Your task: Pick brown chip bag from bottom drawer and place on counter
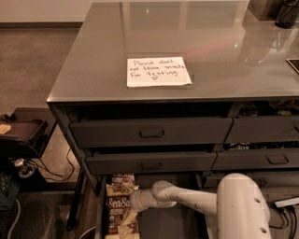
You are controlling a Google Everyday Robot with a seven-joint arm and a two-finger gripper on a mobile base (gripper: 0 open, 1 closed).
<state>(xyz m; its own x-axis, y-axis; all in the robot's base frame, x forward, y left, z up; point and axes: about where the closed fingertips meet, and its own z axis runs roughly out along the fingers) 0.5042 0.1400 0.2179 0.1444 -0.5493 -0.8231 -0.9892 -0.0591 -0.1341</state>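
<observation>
The brown chip bag (119,207) lies flat in the open bottom drawer (154,224) at the lower left, its "SeaSalt" lettering facing up. My white arm reaches in from the lower right. The gripper (135,201) is at the bag's right edge, over its upper half, touching or just above it. The glossy grey counter (196,42) fills the top of the view and bears a white handwritten note (158,71).
Two upper drawers with small handles (152,134) stand slightly pulled out above the bottom drawer. More drawers (278,158) are in the right column. A dark object (286,14) sits on the counter's far right. Black equipment and cables (21,140) lie on the floor at left.
</observation>
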